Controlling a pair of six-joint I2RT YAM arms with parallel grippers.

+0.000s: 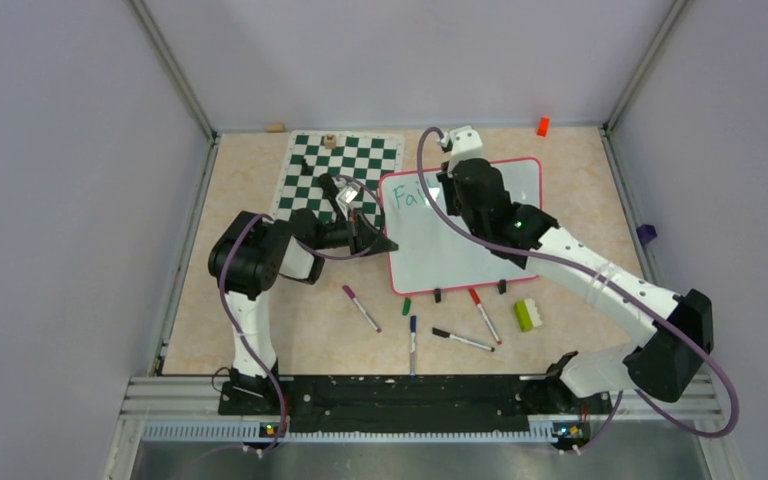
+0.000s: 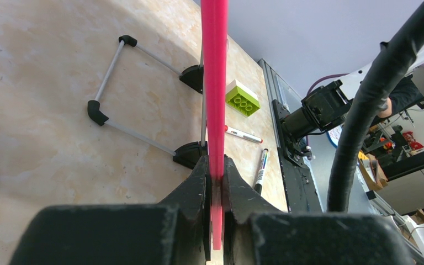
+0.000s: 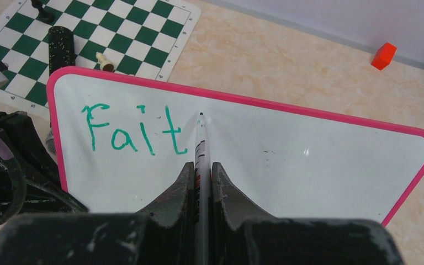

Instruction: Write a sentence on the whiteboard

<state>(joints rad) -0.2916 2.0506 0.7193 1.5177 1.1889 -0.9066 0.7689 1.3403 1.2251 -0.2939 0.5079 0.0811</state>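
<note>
Glossy white whiteboard with thin pink frame [image 3: 309,160] stands tilted on desk [image 1: 580,180], just ahead of right fingers [image 3: 187,174].
Green marker sentence [image 3: 135,130] reads only "Fait".
Right fingers clenched on white marker pen [image 3: 201,143], tip at board beside "t".
Left fingers [image 2: 199,176] clenched on pink frame edge.
Most words not yet written.

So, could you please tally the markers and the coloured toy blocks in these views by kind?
Loose markers: 4
Held marker: 1
Toy blocks: 3
Total: 8
</note>
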